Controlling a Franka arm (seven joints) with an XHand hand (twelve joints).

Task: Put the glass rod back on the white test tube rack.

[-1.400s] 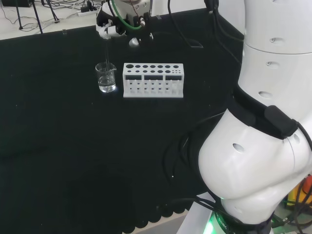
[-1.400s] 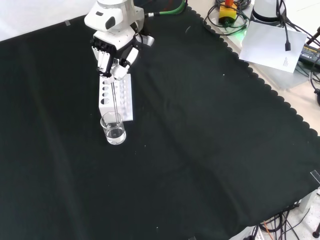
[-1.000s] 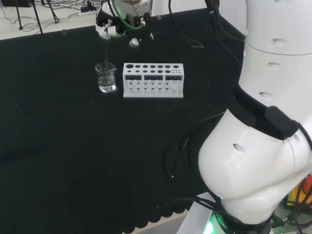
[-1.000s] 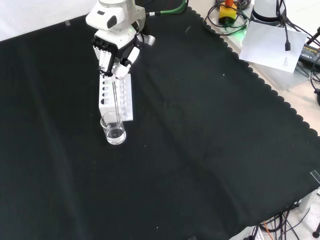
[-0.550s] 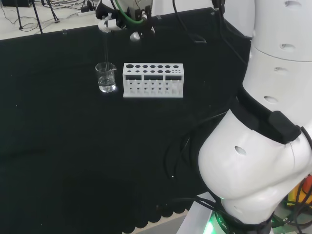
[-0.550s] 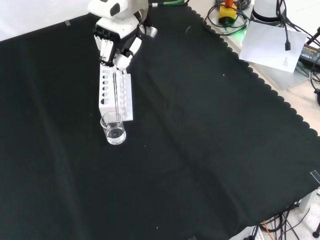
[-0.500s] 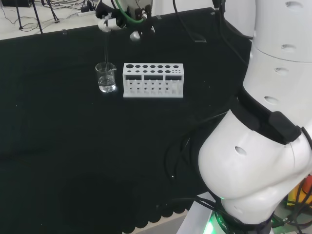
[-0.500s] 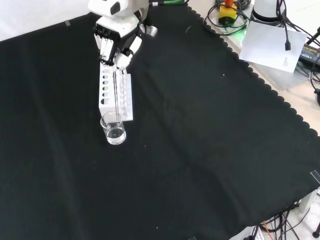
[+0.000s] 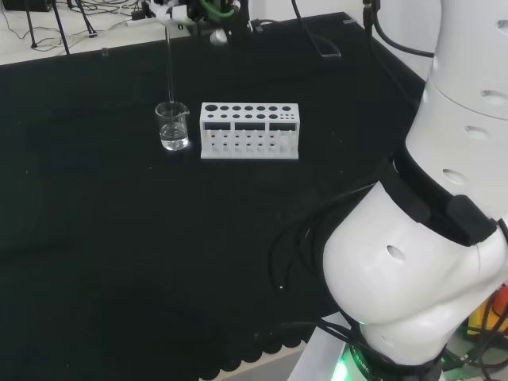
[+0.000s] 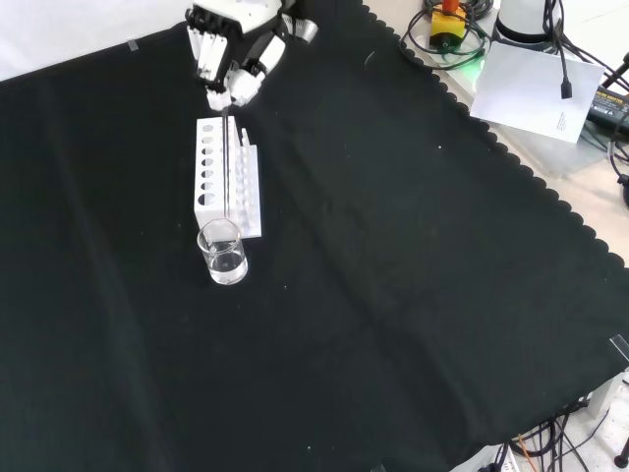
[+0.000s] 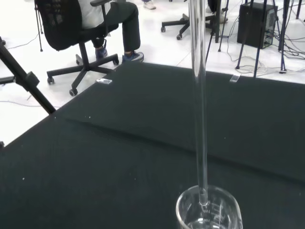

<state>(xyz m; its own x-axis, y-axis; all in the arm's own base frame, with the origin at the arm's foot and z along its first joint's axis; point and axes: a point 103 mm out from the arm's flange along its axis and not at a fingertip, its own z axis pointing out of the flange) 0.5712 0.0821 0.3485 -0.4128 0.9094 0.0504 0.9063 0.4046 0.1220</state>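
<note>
The hand (image 10: 232,51) is high over the beaker beside the white test tube rack (image 10: 224,179), fingers pinched on the top of a clear glass rod (image 10: 228,167). The rod (image 9: 169,67) hangs upright. Its lower tip sits just inside the mouth of a small glass beaker (image 9: 173,126) that holds a little clear liquid. In the head view the beaker stands just left of the rack (image 9: 249,130); in the front view the beaker (image 10: 223,253) is nearer than the rack. The wrist view looks down the rod (image 11: 199,109) into the beaker (image 11: 208,212).
Black cloth covers the bench, its scalloped edge (image 10: 511,157) at the right of the front view. Cables and papers (image 10: 536,79) lie beyond that edge. The arm's white links (image 9: 429,238) stand at the right of the head view.
The hand has risen with the rod held in it. The rod's tip has come up from deep in the beaker to about its rim. Beaker and rack have not moved.
</note>
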